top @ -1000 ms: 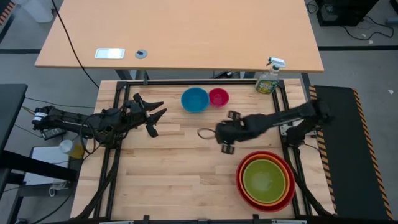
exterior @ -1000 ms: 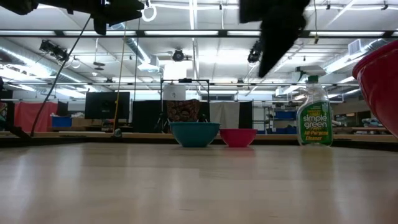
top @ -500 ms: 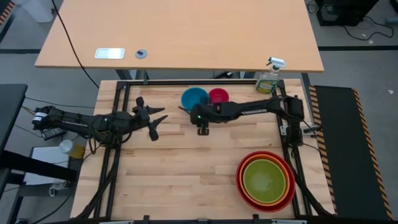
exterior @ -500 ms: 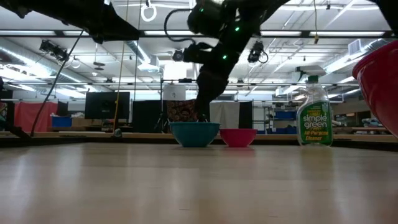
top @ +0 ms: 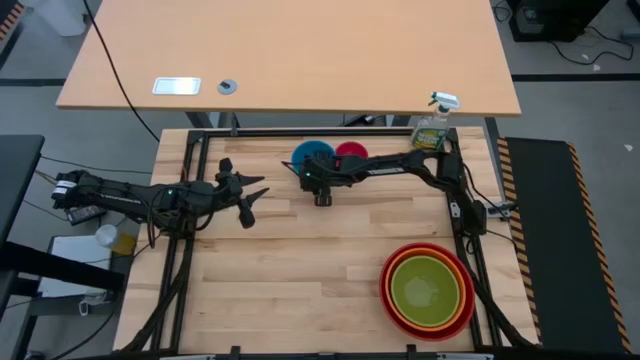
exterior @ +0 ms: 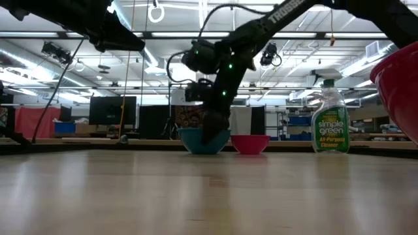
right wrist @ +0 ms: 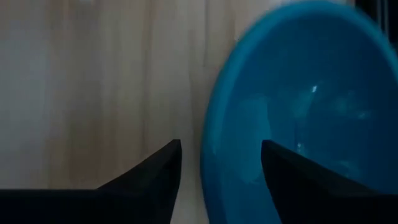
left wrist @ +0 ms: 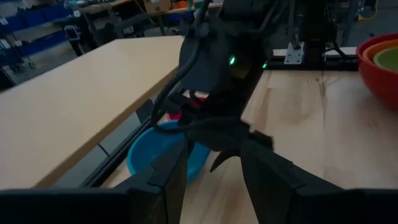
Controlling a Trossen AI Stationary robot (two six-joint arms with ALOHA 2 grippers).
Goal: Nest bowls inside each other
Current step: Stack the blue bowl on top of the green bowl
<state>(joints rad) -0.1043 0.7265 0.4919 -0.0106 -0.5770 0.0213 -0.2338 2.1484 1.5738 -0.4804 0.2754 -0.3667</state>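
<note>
The blue bowl (top: 313,156) stands at the far edge of the surface (top: 300,270), touching or almost touching the pink bowl (top: 352,153). The right gripper (right wrist: 221,163) is low over its rim, jaws open on both sides of the wall. The green bowl (top: 431,284) sits nested in orange (top: 398,303) and red (top: 384,285). The left gripper (top: 256,190) waits apart, jaws open, I think.

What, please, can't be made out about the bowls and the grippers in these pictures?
- Round glossy blue plastic bowl: high view, right gripper and its arm cover the near rim; contact cannot be told.
- Small magenta pink bowl: high view, arm crosses part of it.
- Large red bowl: low view, cut off by the edge.
- Left gripper: hovering apart, holds nothing.
</note>
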